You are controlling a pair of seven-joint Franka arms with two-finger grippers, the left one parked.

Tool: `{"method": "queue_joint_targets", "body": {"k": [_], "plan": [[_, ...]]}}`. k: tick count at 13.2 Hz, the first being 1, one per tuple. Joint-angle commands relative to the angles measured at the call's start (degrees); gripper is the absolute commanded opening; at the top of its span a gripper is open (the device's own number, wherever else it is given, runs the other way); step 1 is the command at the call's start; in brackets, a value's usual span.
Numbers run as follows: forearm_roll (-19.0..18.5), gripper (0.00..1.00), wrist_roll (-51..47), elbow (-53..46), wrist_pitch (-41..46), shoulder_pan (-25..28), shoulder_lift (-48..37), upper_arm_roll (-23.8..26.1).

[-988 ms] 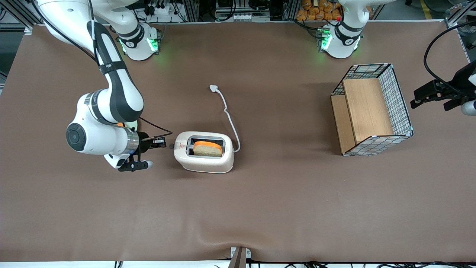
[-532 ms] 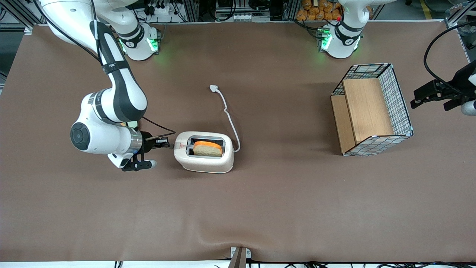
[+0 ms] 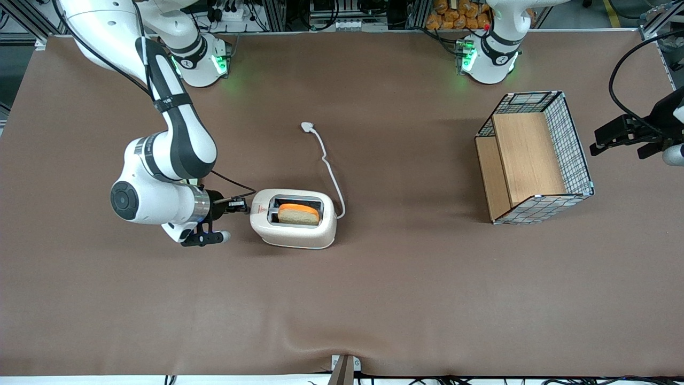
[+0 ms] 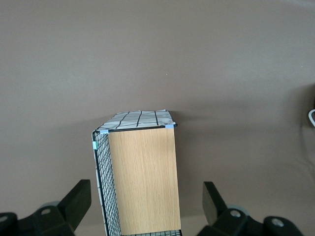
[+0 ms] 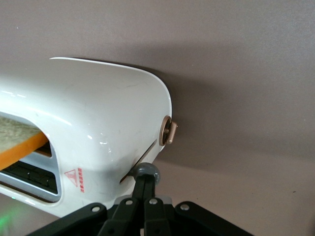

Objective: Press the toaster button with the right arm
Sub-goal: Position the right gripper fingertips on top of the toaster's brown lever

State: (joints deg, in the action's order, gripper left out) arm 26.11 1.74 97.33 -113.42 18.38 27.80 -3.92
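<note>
The white toaster (image 3: 294,229) stands on the brown table with a slice of toast (image 3: 298,214) in a slot and a red mark (image 3: 259,210) on top. The right arm (image 3: 176,144) reaches low toward its short end beside the red mark. My gripper (image 3: 243,205) is shut, with the fingers pressed together. In the right wrist view the gripper (image 5: 146,182) has its tips against the grey round toaster button (image 5: 148,170), which sticks out of the toaster (image 5: 98,128) below a beige dial (image 5: 168,131).
The white cord (image 3: 329,168) runs from the toaster to its plug (image 3: 306,126), farther from the front camera. A wire-and-wood basket (image 3: 534,158) stands toward the parked arm's end; it also shows in the left wrist view (image 4: 142,182).
The right arm has moved toward the toaster. The gripper tips closed the gap and now meet the toaster's short end at the button. The toaster has not moved.
</note>
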Motion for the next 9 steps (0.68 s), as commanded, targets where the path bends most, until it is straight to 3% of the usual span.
{"method": "queue_joint_targets", "body": {"k": [1,9], "plan": [[4.5,0.0,2.7,0.5,-0.6,0.0,0.7,-0.2],[10.4,0.0,7.3,1.2,-0.5,-1.7,2.4,-0.2]]}}
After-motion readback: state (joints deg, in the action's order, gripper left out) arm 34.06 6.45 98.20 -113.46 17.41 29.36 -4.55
